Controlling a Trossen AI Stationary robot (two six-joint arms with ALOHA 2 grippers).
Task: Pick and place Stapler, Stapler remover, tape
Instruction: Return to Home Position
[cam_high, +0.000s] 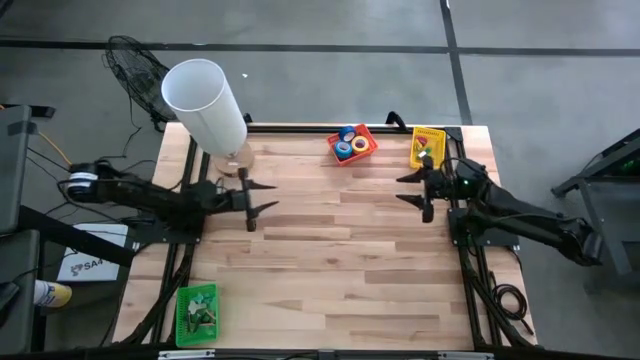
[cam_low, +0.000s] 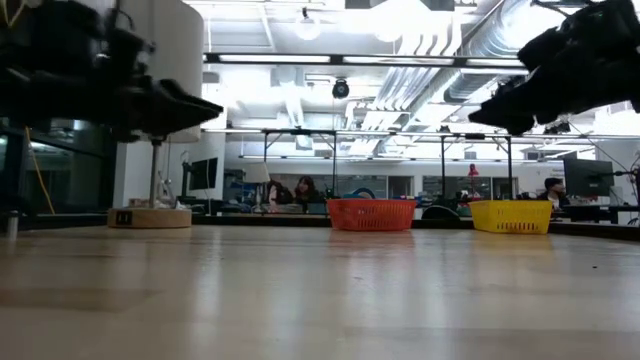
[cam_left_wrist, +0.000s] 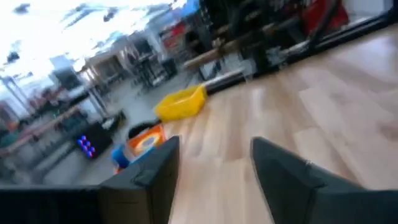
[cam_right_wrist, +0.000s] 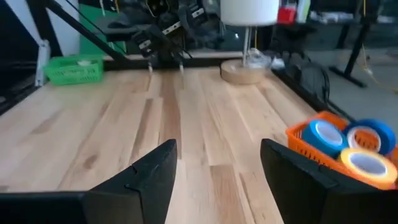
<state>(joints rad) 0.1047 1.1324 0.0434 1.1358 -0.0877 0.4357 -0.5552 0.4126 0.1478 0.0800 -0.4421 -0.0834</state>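
Blue and yellow tape rolls (cam_high: 350, 141) lie in an orange-red basket (cam_high: 365, 148) at the table's far edge; the right wrist view shows them (cam_right_wrist: 348, 146) in the basket (cam_right_wrist: 305, 144). A yellow basket (cam_high: 426, 147) with small items stands to its right, and a green basket (cam_high: 197, 312) with small items sits near the near-left corner. No stapler can be made out. My left gripper (cam_high: 252, 200) hovers open over the left part of the table. My right gripper (cam_high: 418, 191) hovers open near the right edge, just in front of the yellow basket.
A lamp with a white cylindrical shade (cam_high: 205, 105) stands on a round wooden base (cam_high: 233, 158) at the far-left corner, close to my left gripper. The middle of the wooden table (cam_high: 340, 260) is bare boards. People sit in the room beyond the table (cam_low: 290, 192).
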